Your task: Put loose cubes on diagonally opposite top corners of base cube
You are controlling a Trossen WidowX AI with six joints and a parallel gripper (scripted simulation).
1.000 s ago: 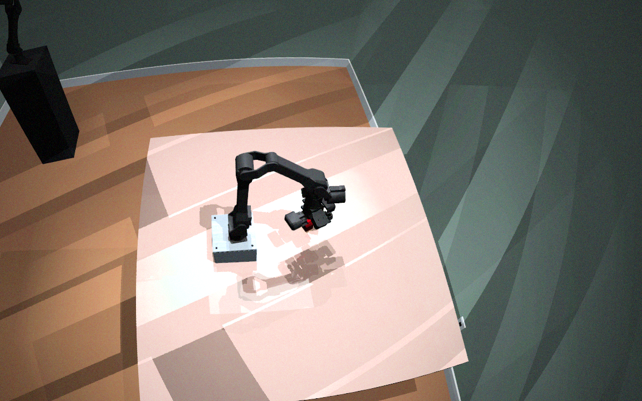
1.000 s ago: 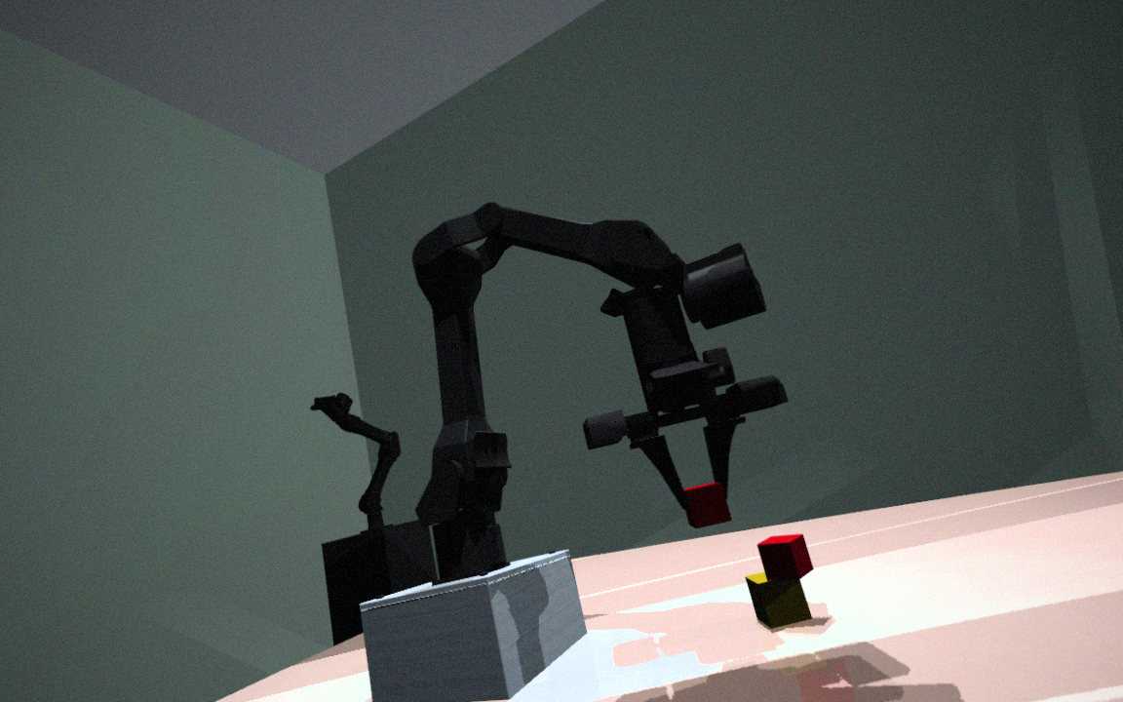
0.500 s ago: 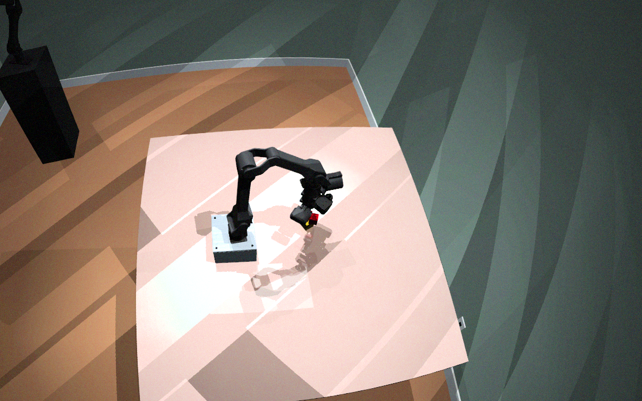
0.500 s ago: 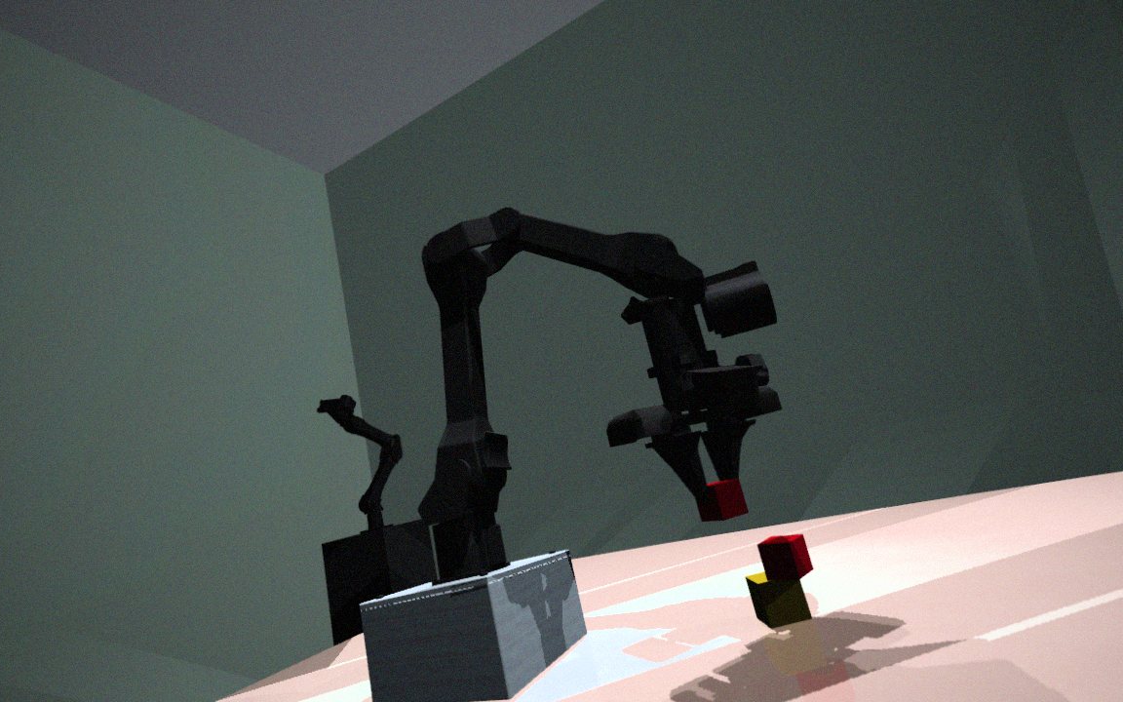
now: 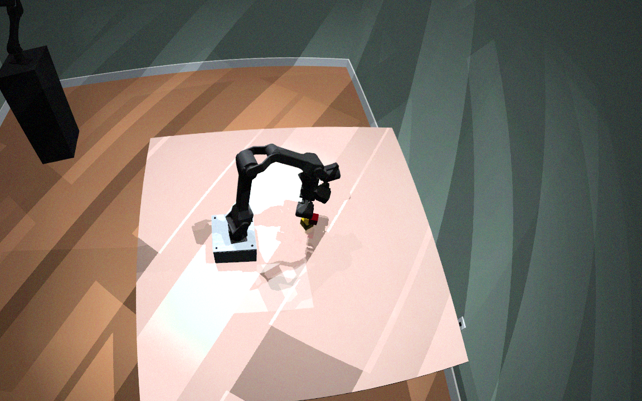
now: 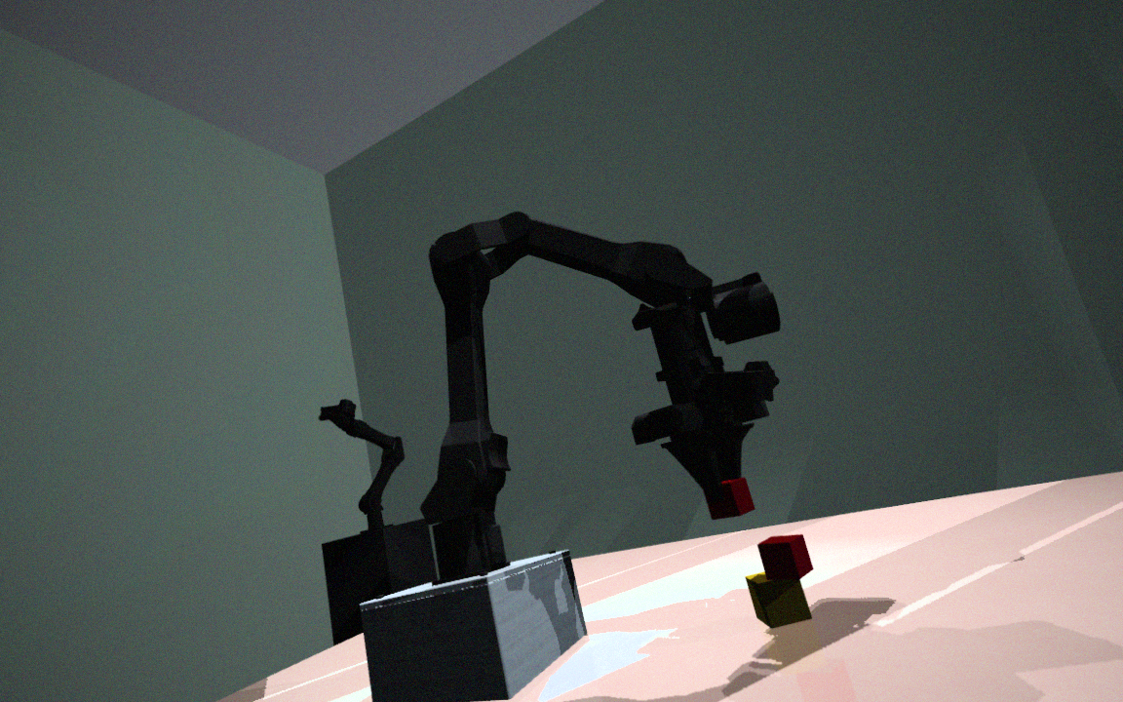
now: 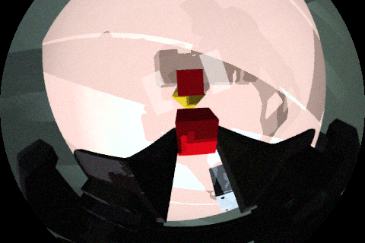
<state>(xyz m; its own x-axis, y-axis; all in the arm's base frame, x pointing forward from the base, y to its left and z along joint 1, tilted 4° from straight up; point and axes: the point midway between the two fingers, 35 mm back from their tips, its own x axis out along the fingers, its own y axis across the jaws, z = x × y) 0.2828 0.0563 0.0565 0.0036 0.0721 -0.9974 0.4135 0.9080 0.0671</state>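
This is a bare test room for a robot, not a home or a shop. The walls (image 6: 897, 261) are plain grey-green. A wooden floor (image 5: 88, 199) with a pale rim lies under a pink tabletop (image 5: 363, 299), and one black arm (image 5: 273, 159) stands on a grey block (image 5: 230, 249). A dark post (image 5: 39, 104) with a small camera arm stands at one corner.

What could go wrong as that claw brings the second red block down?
The placed red cube already sits on the yellow base cube, overhanging a corner. If the held red cube in the gripper comes down too close, it might nudge that one off. It could also land off-centre and tip once released.
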